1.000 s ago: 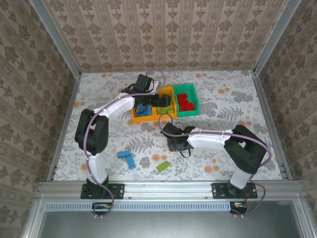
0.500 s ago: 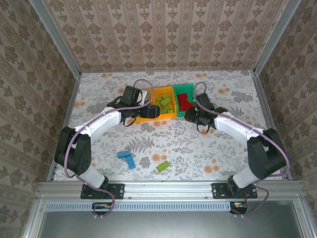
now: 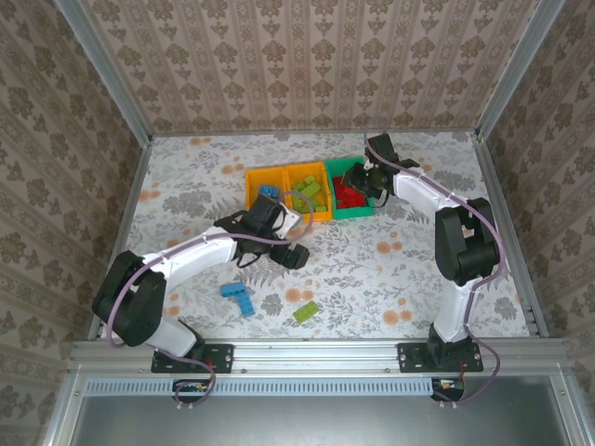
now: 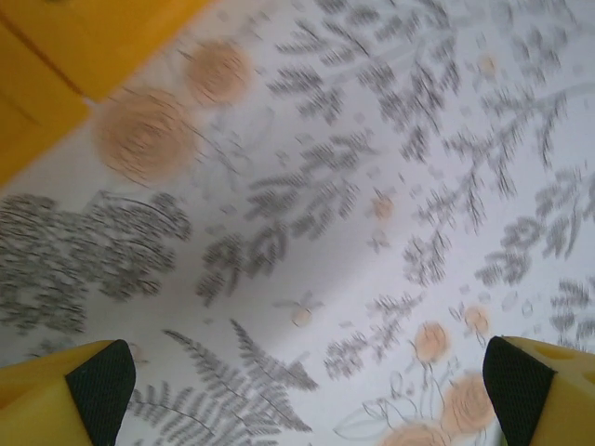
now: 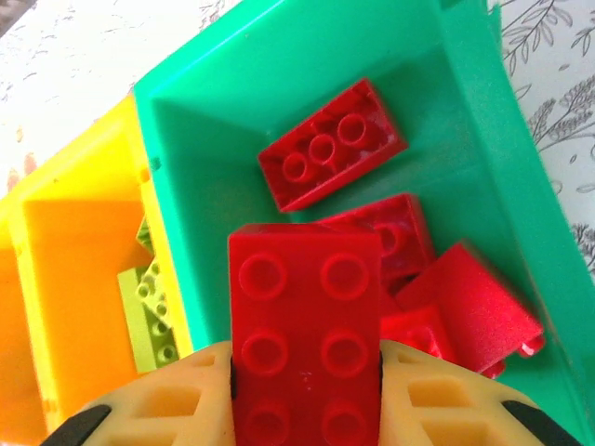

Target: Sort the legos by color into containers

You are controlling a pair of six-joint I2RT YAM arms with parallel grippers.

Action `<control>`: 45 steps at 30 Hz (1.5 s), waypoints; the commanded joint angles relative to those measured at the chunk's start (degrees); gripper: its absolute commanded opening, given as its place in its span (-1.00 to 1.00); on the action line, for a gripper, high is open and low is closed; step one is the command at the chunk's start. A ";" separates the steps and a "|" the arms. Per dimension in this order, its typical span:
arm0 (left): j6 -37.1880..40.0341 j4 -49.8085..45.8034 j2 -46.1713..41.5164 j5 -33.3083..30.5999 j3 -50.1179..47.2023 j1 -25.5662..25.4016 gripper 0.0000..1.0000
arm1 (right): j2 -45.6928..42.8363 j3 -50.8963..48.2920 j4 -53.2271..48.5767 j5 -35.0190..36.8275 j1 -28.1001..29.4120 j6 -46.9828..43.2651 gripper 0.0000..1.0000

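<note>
Right pincer clamped on a red brick, poised above the green bin, where other red bricks already lie heaped. The colour match explains the position, and the step in hand looks to be the drop. From above, that arm reaches to the far side of the counter so that its wrist sits over the same bin.

Left pincer stands wide apart and empty, low over the flowered counter just in front of the bins. It is probably on its way to the three strays nearer the arms' bases, two loose blue bricks and a loose lime brick. Lime bricks fill the middle orange-yellow bin, and a blue brick shows in the left orange-yellow bin.

Much is unclear. The held brick's lower end is cut off by the frame edge, and whether it touches the heap beneath cannot be told. The right wrist covers part of the green bin from above, so its contents cannot be counted there. The left wrist view is blurred, giving only dark fingertips at the bottom corners and an orange bin wall at the top left.
</note>
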 commanded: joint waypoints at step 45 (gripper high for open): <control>3.40 -16.07 18.52 -8.95 6.93 -25.31 -0.18 | -21.14 -15.66 -1.69 0.48 -5.85 -3.58 0.54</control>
